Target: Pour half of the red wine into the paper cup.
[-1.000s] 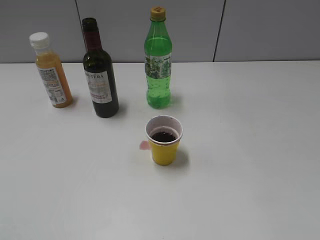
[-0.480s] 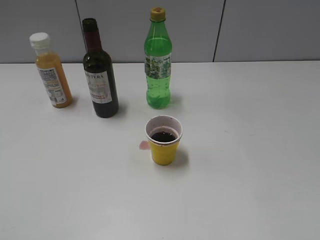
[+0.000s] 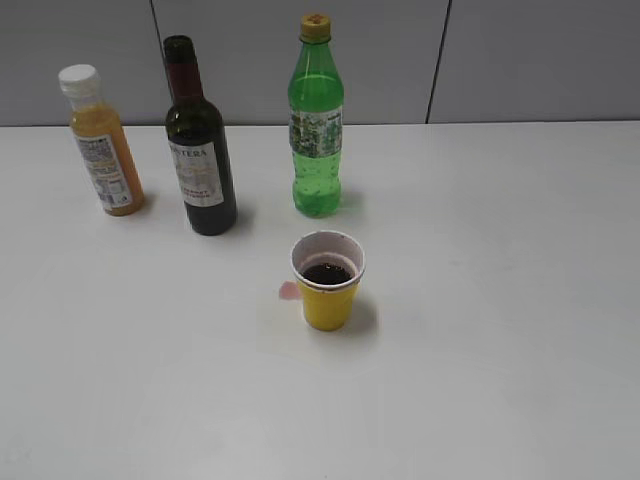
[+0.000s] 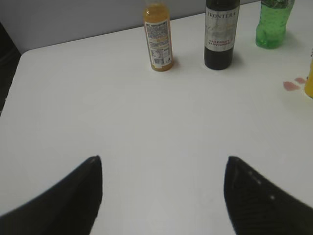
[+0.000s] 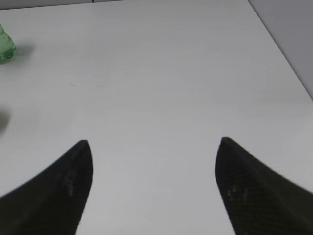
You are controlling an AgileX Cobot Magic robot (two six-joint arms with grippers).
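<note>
The dark red wine bottle stands upright and uncapped at the back left of the white table; it also shows in the left wrist view. The yellow paper cup stands in the middle and holds dark red wine. Only its edge shows in the left wrist view. My left gripper is open and empty over bare table, well short of the bottles. My right gripper is open and empty over bare table at the right. Neither gripper shows in the exterior view.
A small orange juice bottle with a white cap stands left of the wine bottle. A green plastic soda bottle stands behind the cup. Small pink spill spots lie on the table left of the cup. The table's right edge runs near my right gripper.
</note>
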